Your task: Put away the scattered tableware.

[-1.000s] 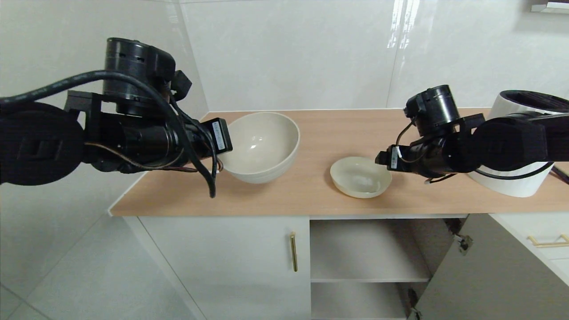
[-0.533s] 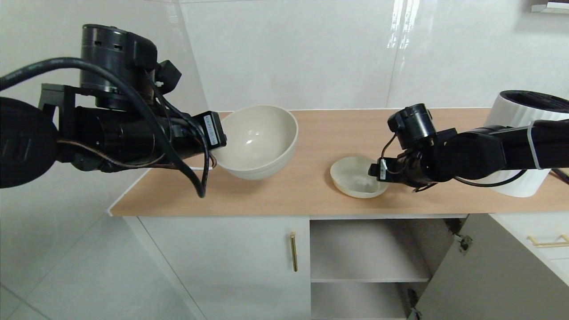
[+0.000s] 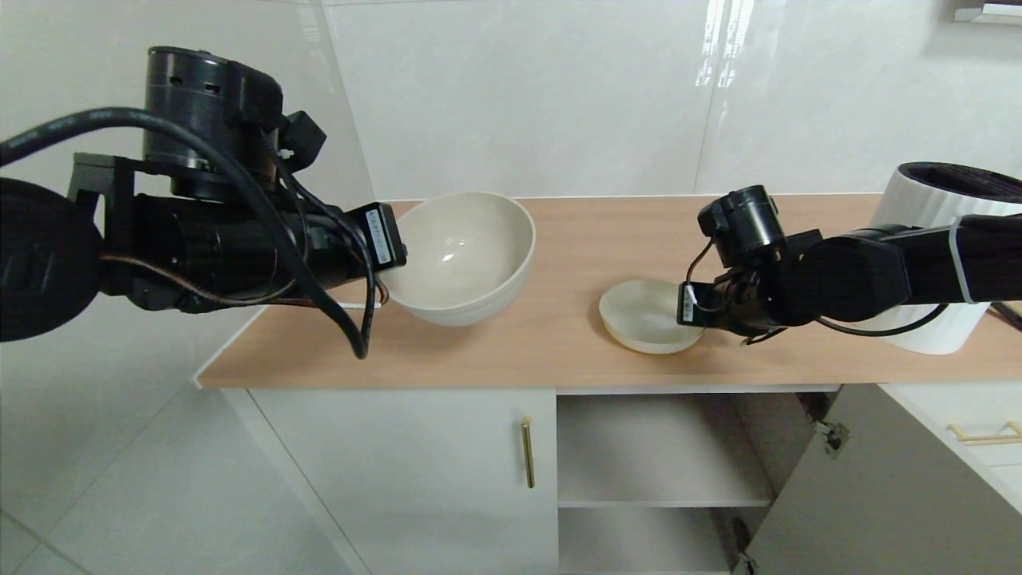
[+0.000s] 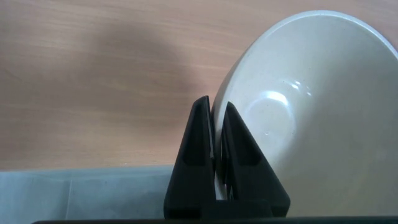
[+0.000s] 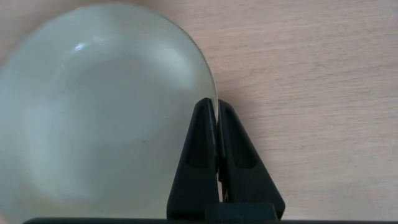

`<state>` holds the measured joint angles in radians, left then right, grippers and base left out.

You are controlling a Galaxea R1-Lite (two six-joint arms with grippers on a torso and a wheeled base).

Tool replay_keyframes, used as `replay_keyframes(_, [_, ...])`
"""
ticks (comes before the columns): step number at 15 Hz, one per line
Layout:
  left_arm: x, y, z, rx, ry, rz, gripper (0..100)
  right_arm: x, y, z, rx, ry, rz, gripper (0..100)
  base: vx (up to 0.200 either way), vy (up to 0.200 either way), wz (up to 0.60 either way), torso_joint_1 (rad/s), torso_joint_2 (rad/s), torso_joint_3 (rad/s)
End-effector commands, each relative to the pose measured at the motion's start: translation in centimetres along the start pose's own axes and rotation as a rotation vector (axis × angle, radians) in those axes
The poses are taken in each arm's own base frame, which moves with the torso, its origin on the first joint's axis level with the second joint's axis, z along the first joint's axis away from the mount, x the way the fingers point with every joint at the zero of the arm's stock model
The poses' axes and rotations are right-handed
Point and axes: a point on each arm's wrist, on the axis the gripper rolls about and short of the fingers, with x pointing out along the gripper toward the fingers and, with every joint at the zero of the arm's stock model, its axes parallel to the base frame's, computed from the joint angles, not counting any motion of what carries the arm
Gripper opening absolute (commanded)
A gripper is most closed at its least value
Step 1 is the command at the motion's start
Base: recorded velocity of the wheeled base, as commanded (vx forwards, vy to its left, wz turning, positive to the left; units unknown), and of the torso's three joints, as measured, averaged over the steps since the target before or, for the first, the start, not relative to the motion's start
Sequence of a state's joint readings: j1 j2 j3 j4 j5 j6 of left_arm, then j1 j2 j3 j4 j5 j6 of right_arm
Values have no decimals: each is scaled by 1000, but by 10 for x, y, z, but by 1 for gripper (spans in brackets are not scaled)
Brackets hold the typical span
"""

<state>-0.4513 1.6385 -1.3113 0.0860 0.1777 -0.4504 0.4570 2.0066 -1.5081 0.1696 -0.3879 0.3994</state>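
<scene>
1. Left gripper (image 4: 214,107): fingers (image 4: 199,146) pinch the 8 o'clock rim of the large bowl (image 3: 471,251), which is tilted over the worktop (image 3: 575,231).
2. Right gripper (image 5: 216,107): fingers (image 5: 198,152) pinch the 3 o'clock rim of the small bowl (image 3: 643,315).
3. Small bowl: on the worktop, at 3 o'clock from the large bowl and apart from it.
4. White canister (image 3: 926,331): at 3 o'clock from the small bowl.

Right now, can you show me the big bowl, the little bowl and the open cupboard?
big bowl (image 3: 467,255), head view, on its inner wall.
little bowl (image 3: 639,315), head view, on its inside bottom.
open cupboard (image 3: 655,504), head view, on its shelf's front edge.
</scene>
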Motion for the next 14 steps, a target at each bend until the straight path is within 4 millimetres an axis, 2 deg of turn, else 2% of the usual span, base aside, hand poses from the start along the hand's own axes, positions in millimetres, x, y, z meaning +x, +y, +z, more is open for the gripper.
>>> replay_keyframes(1, [-2,-2,-3,5,8,-5,0,-27,-5,14,43,-34,56,0,0,0,0,0,0,0])
replay_keyframes(3, [-10,-4,-17,27,44,-21,0,-70,-18,21,60,-1,158,0,0,0,0,0,0,0])
replay_keyframes(5, [-18,0,-24,35,57,-16,0,-110,-36,17,81,70,247,0,0,0,0,0,0,0])
replay_keyframes(6, [-22,2,-26,40,61,-15,0,-120,-40,16,86,75,276,0,0,0,0,0,0,0])
replay_keyframes(7, [-35,9,-33,66,67,-12,0,-133,-46,11,82,103,309,0,0,0,0,0,0,0])
replay_keyframes(10, [-61,14,-42,79,63,-39,0,-141,-58,-13,57,190,279,0,0,0,0,0,0,0])
replay_keyframes(11, [-63,17,-48,84,79,-35,0,-144,-62,-20,56,199,273,0,0,0,0,0,0,0])
replay_keyframes(14, [-63,23,-59,70,111,-17,0,-150,-72,-36,52,228,259,0,-200,0,0,6,-1,1])
